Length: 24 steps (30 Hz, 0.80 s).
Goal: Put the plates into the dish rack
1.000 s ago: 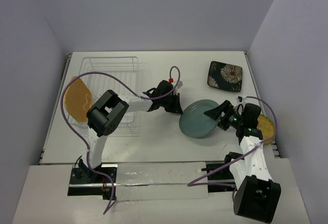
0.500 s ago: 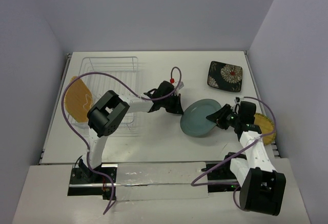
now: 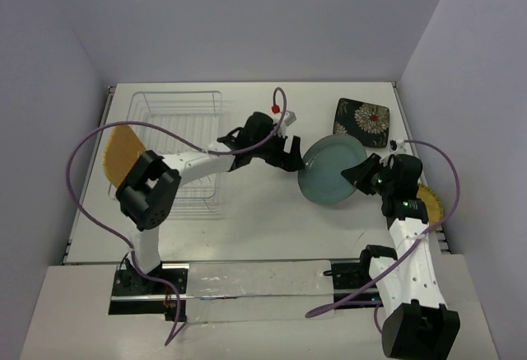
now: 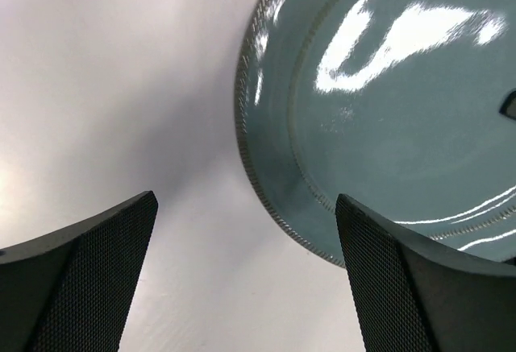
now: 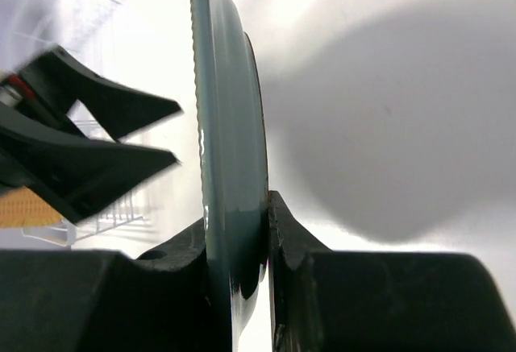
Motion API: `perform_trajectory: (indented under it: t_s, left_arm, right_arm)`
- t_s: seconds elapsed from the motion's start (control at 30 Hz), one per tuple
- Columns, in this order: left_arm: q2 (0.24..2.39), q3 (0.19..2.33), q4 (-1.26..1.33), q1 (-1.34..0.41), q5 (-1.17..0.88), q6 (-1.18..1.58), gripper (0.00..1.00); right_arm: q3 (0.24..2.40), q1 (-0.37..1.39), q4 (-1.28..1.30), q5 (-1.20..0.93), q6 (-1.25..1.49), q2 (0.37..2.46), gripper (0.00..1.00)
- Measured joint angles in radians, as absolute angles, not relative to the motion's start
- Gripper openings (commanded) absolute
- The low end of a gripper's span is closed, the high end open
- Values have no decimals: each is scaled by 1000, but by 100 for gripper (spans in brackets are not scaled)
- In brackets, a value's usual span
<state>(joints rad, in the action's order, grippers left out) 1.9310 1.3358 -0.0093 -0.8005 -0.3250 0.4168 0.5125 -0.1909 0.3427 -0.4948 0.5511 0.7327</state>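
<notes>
Teal-grey plate [image 3: 332, 170] tilts up mid-table, right of the dish rack [image 3: 177, 109], pinched at its rim by the right gripper [image 3: 361, 175]; the left gripper [image 3: 292, 156], spread wide beside it, could knock it loose

The overhead camera is looking down on the table [image 3: 255, 220]; both wrist cameras are facing the teal plate [image 4: 387, 110] closely (centre-right overhead).

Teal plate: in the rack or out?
Out. The teal plate is right of the dish rack, its rim pinched in the right gripper; the open left gripper faces its other edge.
</notes>
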Motion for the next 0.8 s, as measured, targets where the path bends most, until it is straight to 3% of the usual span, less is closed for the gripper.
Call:
perform_trajectory:
  t_s: [0.27,0.43,0.8]
  left_arm:
    - [1727,1474,-86,-727,-379,74,99]
    - [1622,1532,-138,-726,-451,-167,99]
    - [1662,1753,-668,-726,-768,-711,99]
  right_arm:
    - [642,-163,297,-678,428,738,0]
    - [670,6,283,-684,292,777,0]
    - [764,122,262,-888,27,946,0]
